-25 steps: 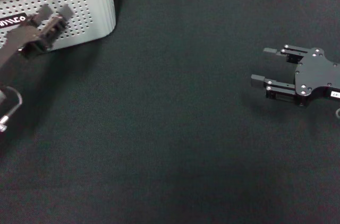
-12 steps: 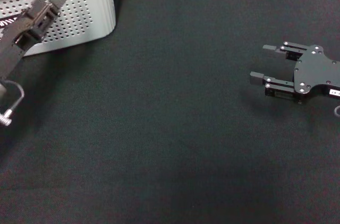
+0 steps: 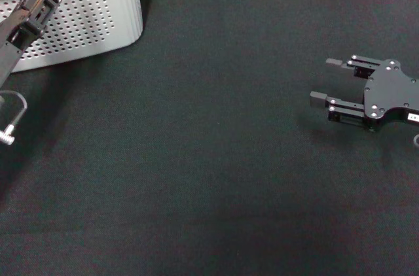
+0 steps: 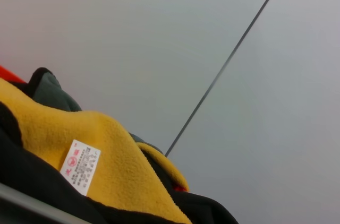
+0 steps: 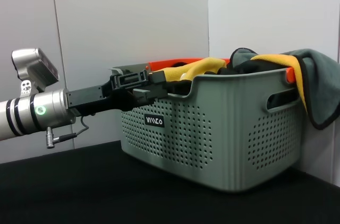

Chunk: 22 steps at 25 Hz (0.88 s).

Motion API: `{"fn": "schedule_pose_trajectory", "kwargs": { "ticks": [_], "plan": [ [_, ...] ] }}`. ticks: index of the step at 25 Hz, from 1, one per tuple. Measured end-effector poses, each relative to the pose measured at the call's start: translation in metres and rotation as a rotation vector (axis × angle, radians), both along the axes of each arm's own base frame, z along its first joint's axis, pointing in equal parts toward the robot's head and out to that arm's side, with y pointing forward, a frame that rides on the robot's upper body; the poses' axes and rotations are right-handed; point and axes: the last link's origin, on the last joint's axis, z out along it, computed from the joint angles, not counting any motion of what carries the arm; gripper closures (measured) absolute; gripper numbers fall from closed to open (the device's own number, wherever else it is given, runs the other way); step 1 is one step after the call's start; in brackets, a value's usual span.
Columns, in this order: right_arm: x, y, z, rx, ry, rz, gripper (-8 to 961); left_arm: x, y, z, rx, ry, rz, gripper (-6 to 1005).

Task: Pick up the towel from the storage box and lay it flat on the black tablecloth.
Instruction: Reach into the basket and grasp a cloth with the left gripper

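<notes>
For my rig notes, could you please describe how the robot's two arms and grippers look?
The left gripper is black and boxy on a silver cylindrical wrist with black rings, a green light and a thin looped cable. The right gripper is black, with a flat screw-studded plate, two blocky fingers and a small white label.

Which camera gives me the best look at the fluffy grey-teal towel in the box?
The right wrist view: the grey-teal towel with yellow-orange reverse drapes over the light grey perforated storage box. The left wrist view shows mainly a yellow fold with label; the head view barely shows it.
</notes>
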Motion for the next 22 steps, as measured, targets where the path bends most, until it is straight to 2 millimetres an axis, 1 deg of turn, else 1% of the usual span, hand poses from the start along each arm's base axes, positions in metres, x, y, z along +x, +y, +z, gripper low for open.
{"fn": "schedule_pose_trajectory", "kwargs": {
  "ticks": [9, 19, 22],
  "plan": [
    [0.0006, 0.0005, -0.0024, -0.008, 0.002, -0.006, 374, 0.0021, 0.004, -0.004, -0.007, -0.018, 0.009, 367],
    [0.0012, 0.0, -0.0028, -0.009, 0.003, -0.008, 383, 0.0067, 0.0064, -0.0039, -0.006, -0.02, -0.012, 382],
    [0.001, -0.0005, -0.0028, -0.012, 0.005, -0.006, 385, 0.0069, 0.0068, -0.003, 0.003, -0.029, -0.009, 506]
  ]
}}
